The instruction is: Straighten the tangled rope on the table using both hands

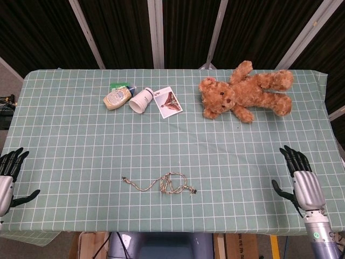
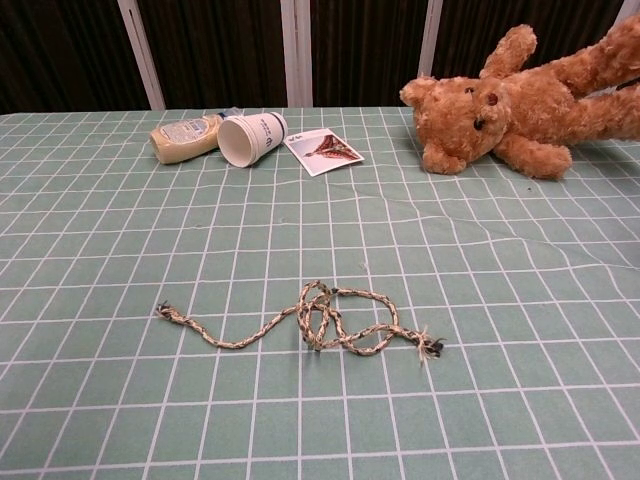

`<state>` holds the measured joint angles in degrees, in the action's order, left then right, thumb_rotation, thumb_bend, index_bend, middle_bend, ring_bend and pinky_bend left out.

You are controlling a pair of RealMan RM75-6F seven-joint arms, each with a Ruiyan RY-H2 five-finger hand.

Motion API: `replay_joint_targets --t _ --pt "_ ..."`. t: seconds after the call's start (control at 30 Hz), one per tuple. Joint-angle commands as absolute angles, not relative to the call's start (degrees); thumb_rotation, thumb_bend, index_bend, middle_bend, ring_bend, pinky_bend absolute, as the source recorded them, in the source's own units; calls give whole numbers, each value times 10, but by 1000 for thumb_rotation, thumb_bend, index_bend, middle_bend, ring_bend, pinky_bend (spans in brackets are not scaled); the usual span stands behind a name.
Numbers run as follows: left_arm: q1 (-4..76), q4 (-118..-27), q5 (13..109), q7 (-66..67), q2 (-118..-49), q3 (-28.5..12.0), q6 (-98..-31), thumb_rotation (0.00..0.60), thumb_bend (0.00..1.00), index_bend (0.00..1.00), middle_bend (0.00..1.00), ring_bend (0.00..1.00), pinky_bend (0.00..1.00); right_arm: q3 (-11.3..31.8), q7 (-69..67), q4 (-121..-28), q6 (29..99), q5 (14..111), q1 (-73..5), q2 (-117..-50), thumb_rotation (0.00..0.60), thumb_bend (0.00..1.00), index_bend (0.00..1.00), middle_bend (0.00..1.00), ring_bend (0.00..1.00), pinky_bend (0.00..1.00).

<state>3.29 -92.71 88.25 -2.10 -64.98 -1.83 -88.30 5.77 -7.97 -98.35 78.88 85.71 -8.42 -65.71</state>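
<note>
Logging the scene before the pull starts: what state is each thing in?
Tan braided rope: tangled mid-length, lying on the table, untouched.
White paper cup: on its side.
Beige squeeze bottle: lying flat.
Brown teddy bear: lying on its back.
Left robot hand: open, fingers apart, at the table edge.
Right robot hand: open, fingers apart, holding nothing.

A brown teddy bear (image 1: 245, 95) lies at the far right of the table (image 1: 81, 140). At the far left-center lie a squeeze bottle (image 1: 117, 99) with blue cap, a tipped white paper cup (image 1: 141, 100) and a small card (image 1: 167, 102), close together.
</note>
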Motion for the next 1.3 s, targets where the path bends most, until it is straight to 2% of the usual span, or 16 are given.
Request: replay_joint_targets --t 0.03,0.17,0.4,0.67,1.0,1.3 --pt "35 -925 884 -16 -652 -18 -881 600 46 6 0 0 0 62 -108 -1006 733 864 -126 -662 600 376 163 0 0 0" --pt "35 -925 885 -12 -654 -17 -880 600 46 6 0 0 0 66 -96 -1015 692 866 -158 -682 600 375 269 14 0 0" --pt "37 -923 880 -15 -655 -20 -876 600 46 5 0 0 0 65 -29 -1040 650 844 -196 -761 600 375 326 39 0 0" --pt "39 -918 877 -27 -652 -21 -873 600 46 6 0 0 0 58 39 -1026 624 811 -220 -847 600 373 394 73 0 0" --pt "40 -916 883 -33 -652 -20 -874 600 46 6 0 0 0 56 88 -994 612 767 -235 -922 600 374 406 76 0 0" --pt "42 -916 881 -39 -651 -20 -871 600 46 6 0 0 0 53 111 -955 612 739 -239 -959 600 374 416 76 0 0"
